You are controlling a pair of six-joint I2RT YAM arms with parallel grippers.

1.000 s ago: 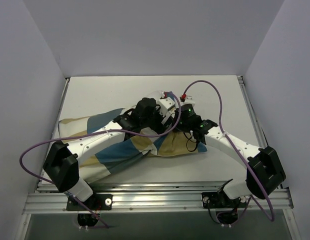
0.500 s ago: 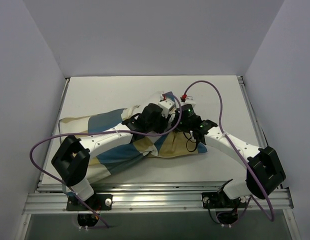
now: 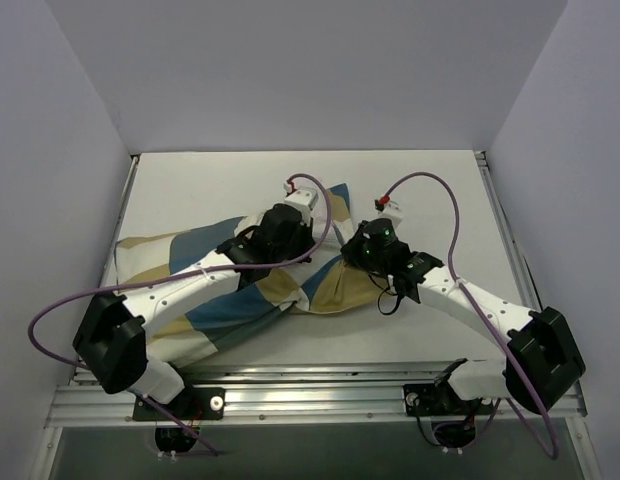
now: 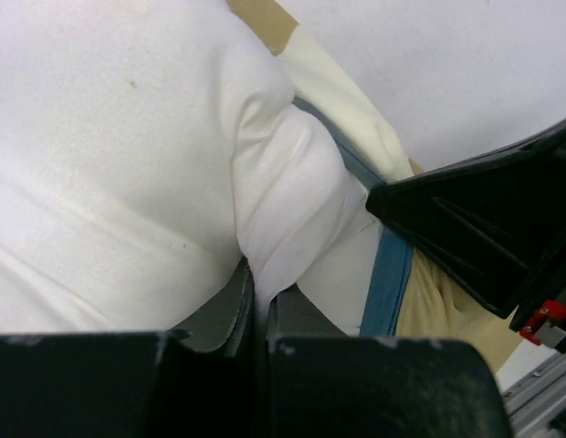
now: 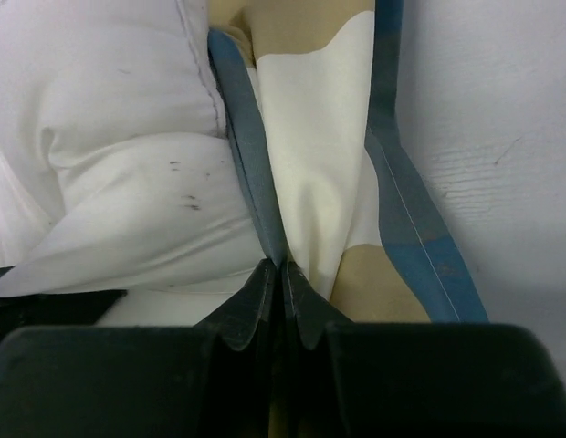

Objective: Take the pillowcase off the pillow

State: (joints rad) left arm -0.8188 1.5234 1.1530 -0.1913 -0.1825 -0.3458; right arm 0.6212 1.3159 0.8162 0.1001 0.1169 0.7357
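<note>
The pillowcase, checked in teal-blue, tan and white, lies crumpled from the front left of the table to its middle. In the top view both wrists meet over its open end and hide most of the pillow. My left gripper is shut on a pinched fold of the plain white pillow. The pillowcase edge shows as a blue and tan strip just right of that fold. My right gripper is shut on the blue hem of the pillowcase, with the white pillow bulging to its left.
The white table is boxed in by grey walls at the left, back and right. Purple cables loop above both arms. An aluminium rail runs along the near edge by the arm bases.
My left gripper has gone from open to shut on the white pillow fold, and its wrist has shifted left. The right wrist has drawn slightly away, and a corner of the pillowcase now shows behind them.
</note>
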